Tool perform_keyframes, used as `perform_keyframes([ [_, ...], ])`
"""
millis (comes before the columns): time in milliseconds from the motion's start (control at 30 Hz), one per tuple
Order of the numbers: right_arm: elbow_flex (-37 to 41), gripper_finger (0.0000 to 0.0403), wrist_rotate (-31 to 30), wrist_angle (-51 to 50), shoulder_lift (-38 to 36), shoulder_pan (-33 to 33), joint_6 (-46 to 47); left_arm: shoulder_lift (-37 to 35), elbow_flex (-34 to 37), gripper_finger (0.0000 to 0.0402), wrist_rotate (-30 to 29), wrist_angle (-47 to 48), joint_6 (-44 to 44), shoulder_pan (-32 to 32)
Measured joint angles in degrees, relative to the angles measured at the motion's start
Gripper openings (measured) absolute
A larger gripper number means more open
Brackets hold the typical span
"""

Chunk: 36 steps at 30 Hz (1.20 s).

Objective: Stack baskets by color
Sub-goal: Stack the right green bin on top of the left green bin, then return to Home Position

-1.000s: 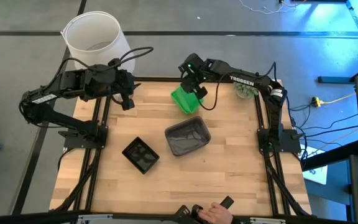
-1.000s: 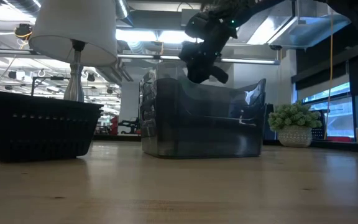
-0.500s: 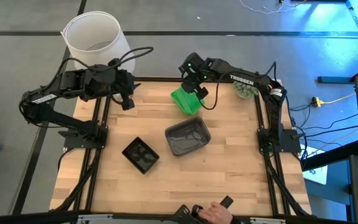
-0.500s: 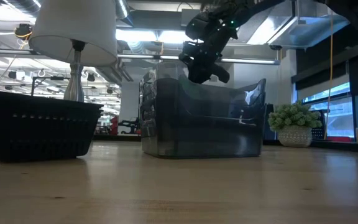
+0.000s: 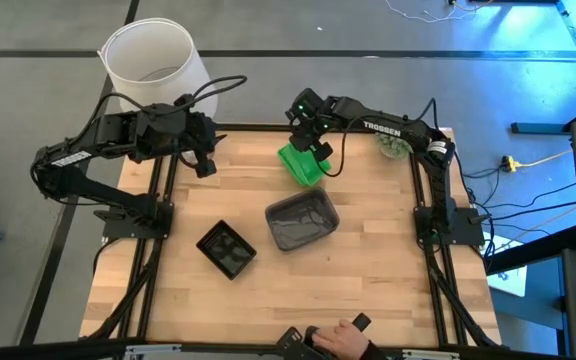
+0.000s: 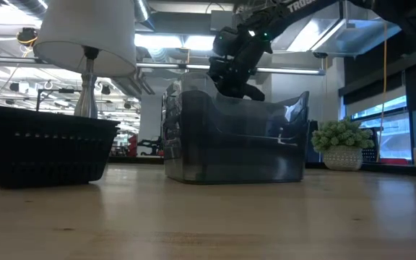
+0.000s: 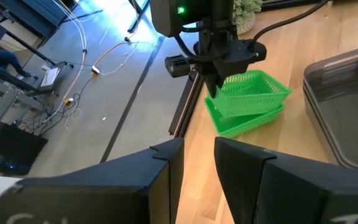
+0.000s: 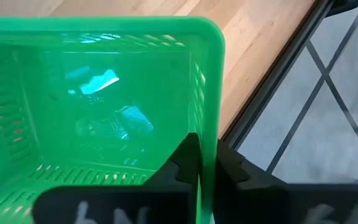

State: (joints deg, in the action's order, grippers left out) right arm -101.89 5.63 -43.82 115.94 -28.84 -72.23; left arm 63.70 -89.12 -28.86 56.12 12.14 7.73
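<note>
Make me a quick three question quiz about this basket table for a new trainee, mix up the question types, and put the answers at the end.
1. True or false: the right gripper pinches the rim of the upper green basket.
2. What sits under that basket? A) another green basket B) the black basket C) bare table
3. Fill in: the grey basket lies between the green stack and the ___ basket.

Key:
1. True; its fingers clamp the wall.
2. A, the lower green basket.
3. Black.

Two dark jointed arms trail black cables (white lettering and a green light mark the right one).
</note>
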Motion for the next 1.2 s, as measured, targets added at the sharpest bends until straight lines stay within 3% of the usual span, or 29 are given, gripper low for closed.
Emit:
perform_keyframes([
  [433,0.0,0.0085,0.0,0.2,0.2,0.0,1.7,0.0,0.0,0.0082,0.0,0.0,0.0,0.0],
  [667,0.0,0.0091,0.0,1.5,0.2,0.0,2.0,0.0,0.0,0.0082,0.0,0.0,0.0,0.0],
  [800,-2.7,0.0091,0.0,0.9,0.3,0.2,9.0,0.0,0.0,0.0082,0.0,0.0,0.0,0.0],
  [1067,-13.4,0.0085,-1.1,-13.8,-0.1,2.2,22.3,0.0,0.0,0.0078,-0.4,5.0,-3.5,0.0],
  [1200,-21.1,0.0042,-0.5,-23.8,-0.1,4.8,28.9,0.0,0.0,0.0044,-0.4,8.1,-6.1,0.0],
])
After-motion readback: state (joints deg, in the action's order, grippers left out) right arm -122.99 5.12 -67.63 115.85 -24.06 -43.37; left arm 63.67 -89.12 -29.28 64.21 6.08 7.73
